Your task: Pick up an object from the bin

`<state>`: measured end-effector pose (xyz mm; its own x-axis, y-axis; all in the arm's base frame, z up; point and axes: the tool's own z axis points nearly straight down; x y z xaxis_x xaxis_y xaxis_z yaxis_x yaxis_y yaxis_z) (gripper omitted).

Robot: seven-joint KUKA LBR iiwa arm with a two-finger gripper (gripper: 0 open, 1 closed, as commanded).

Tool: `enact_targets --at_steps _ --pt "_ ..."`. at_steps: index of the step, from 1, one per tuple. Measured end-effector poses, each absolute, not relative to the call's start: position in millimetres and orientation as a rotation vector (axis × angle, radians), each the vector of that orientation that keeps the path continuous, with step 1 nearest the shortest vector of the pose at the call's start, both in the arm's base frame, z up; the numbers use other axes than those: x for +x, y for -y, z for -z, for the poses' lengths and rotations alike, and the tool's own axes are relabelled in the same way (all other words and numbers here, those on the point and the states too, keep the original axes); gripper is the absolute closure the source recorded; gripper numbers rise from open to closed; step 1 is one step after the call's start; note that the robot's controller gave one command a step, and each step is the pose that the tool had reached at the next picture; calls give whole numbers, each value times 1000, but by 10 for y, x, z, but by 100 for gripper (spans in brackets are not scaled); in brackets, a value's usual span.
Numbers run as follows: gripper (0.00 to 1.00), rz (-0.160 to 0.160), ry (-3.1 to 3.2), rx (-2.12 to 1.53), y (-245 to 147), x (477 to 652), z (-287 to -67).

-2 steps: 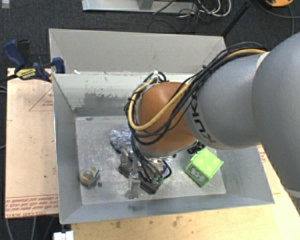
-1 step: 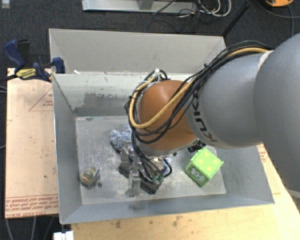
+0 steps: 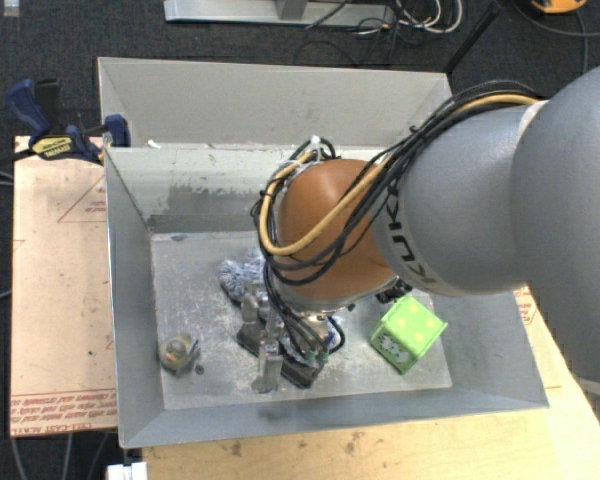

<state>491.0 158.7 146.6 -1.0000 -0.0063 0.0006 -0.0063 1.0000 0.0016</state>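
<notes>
Blue-and-white crumpled piece (image 3: 242, 273) lies on the floor of the grey bin (image 3: 130, 268), near the middle and a little toward the back wall. The gripper (image 3: 273, 360) is low over the floor right at this piece, over it, with blue-and-white showing on both sides of it. I cannot tell if the gripper is wide or narrow, because the orange cover (image 3: 325, 228) on the wrist hides much of it from where I stand. Under the gripper there is a dark shape (image 3: 302, 372), and I cannot tell if it belongs to the robot or is a loose thing. I think the main danger is that the gripper closes on nothing, though it is over the crumpled piece. The wrist could also push the crumpled piece away. I count three loose things: one crumpled piece, one green block (image 3: 408, 332) with pale dots near the right wall, and one small round thing (image 3: 179, 354) at the front left, well apart from the gripper. That round thing would probably roll if something touches it.
</notes>
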Motion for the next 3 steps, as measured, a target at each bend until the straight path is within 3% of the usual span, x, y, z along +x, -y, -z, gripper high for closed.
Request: enact_targets --at_steps 1,2,3 --pt "0 2 3118 411 -1812 4868 -1144" --pt "0 4 3103 505 -1553 5174 -908" --pt "0 2 3140 114 -1357 5220 -1016"
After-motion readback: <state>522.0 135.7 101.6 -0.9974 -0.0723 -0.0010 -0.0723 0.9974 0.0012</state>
